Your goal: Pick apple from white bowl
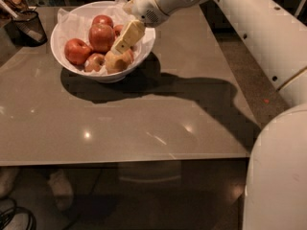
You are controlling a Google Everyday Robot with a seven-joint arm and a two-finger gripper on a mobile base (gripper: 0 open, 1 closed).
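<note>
One gripper [118, 47], tan and slanted down to the left, hangs inside the right side of the bowl [108, 75], its tip just over the tan apple [118, 63]. Whether it is parted or closed cannot be told. The apple [101, 36], deep red and the biggest, lies just left of the gripper near the bowl's middle, apart from it. Smaller red apples [77, 51] lie to its left, behind it and in front of it, all on crumpled paper [72, 17]. The bowl stands on the far left part of the table [144, 119], with a mesh cup [29, 28] further left. The arm [230, 8] reaches in from the right.
</note>
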